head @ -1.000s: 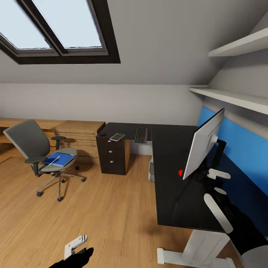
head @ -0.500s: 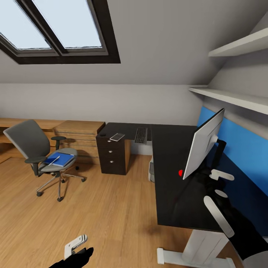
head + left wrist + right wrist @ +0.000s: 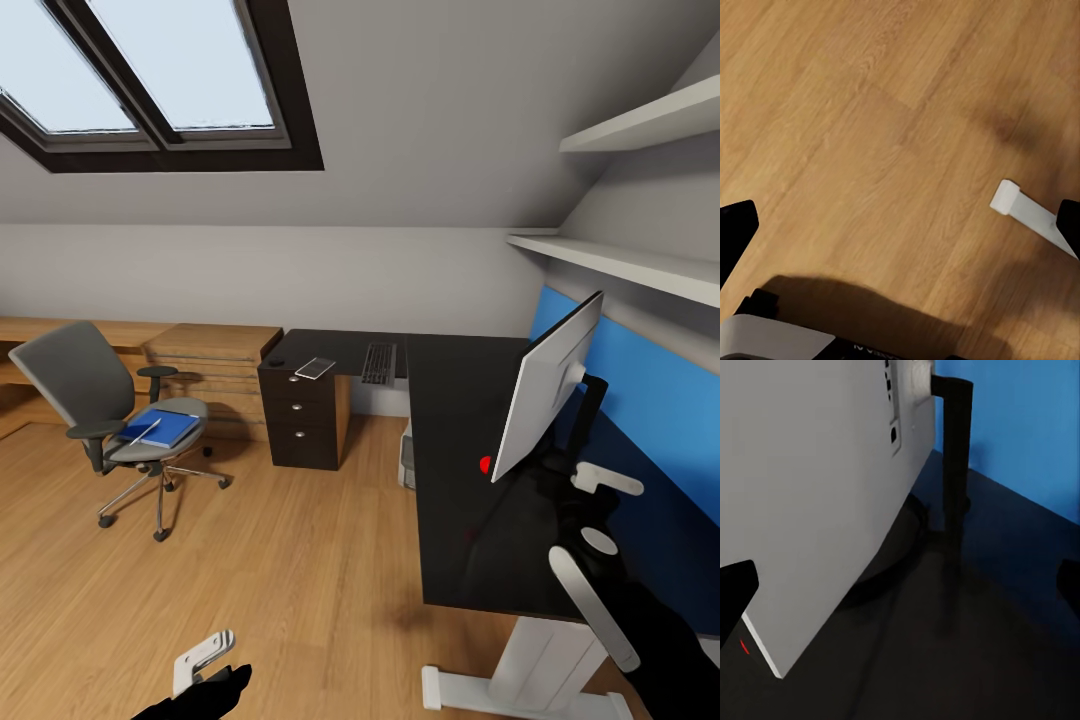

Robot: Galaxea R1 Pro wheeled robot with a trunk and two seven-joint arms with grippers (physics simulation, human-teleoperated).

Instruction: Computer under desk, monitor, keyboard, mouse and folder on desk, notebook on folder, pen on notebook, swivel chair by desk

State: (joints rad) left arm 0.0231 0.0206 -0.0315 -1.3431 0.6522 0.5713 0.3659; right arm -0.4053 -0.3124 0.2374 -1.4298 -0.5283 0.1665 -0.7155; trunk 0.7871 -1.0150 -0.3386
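The monitor stands on the black desk with its silver-white back toward me, on a black stand. My right gripper hovers open just behind it, near the stand, holding nothing. My left gripper hangs open low over the floor. The keyboard lies at the desk's far end. A small black mouse and a thin grey flat item, likely the notebook, lie over the drawers. The swivel chair carries the blue folder with the pen on it. The computer sits under the desk.
Black drawers stand between the desk and light wooden cabinets. A blue panel and shelves back the desk on the right. The desk's white foot rests on the wooden floor under the desk's near end.
My right gripper has drifted slightly back from the monitor toward me. The left arm, the chair and the things on the desk have not moved.
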